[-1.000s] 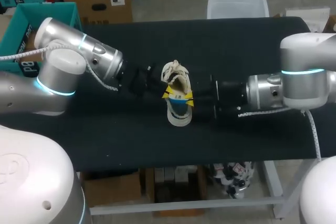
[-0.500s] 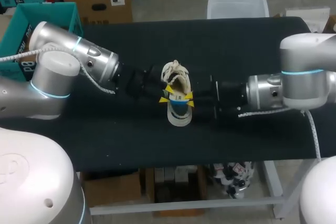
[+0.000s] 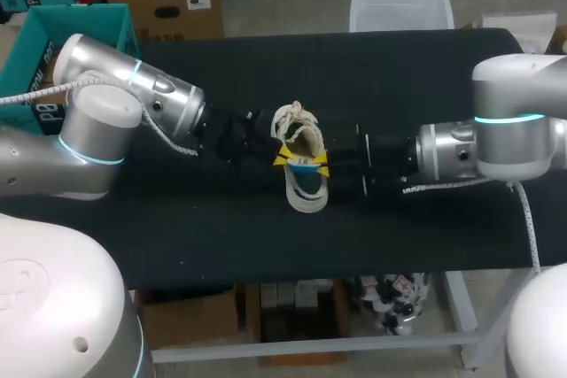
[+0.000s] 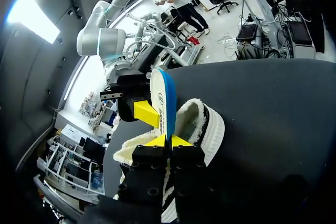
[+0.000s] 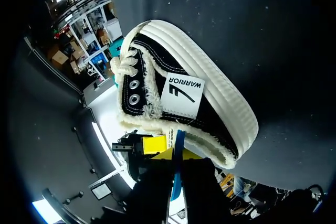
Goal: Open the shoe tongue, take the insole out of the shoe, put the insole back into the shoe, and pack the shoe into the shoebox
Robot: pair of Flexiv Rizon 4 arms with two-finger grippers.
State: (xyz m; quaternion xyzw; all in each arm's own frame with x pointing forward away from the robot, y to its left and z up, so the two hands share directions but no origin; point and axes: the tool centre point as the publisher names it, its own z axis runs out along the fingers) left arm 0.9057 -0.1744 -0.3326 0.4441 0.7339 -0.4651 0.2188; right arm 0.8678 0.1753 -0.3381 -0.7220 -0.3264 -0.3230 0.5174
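Note:
A black canvas shoe with a white sole and white laces stands upright at the middle of the table. A thin insole, blue on one face and white on the other, stands on edge out of its opening. My left gripper comes in from the left and is shut on the insole's edge, yellow tips pressed together. My right gripper faces it from the right, its fingers shut on the same insole. In the right wrist view the shoe lies just ahead of my right gripper.
The black tabletop stretches wide behind and to both sides of the shoe. Its front edge runs a short way in front of the shoe. Both forearms lie low over the table, meeting at the shoe.
My left gripper let go, drew back a little to the left, then came back in and shut on the insole again. The shoe stayed in about the same place. The right arm barely moved.

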